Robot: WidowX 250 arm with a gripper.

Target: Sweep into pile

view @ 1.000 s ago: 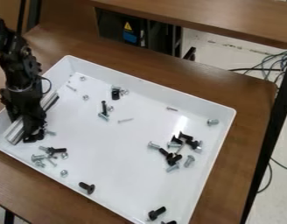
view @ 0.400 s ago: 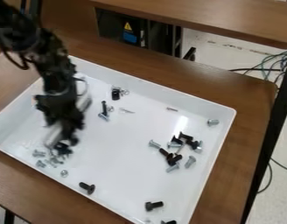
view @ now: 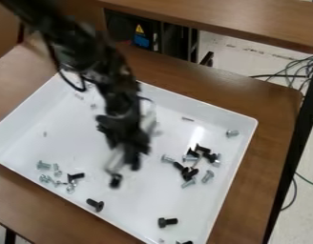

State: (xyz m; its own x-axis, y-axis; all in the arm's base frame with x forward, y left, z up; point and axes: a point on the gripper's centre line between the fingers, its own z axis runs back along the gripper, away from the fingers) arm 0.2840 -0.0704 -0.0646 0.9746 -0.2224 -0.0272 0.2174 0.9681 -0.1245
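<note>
probably on gathering step, pinching silver bar in gripper, left of centre. next: run low, push toward bolt cluster, lower right.

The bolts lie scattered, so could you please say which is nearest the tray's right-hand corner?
The silver bolt lying alone, just above the cluster of black and silver ones.

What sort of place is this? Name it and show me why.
Probably a robotics lab or workshop: a black jointed robot arm hangs over a shallow white rectangular tray scattered with black and silver metal bolts, on a brown wood-topped table, and dark cables trail across the pale floor.
</note>
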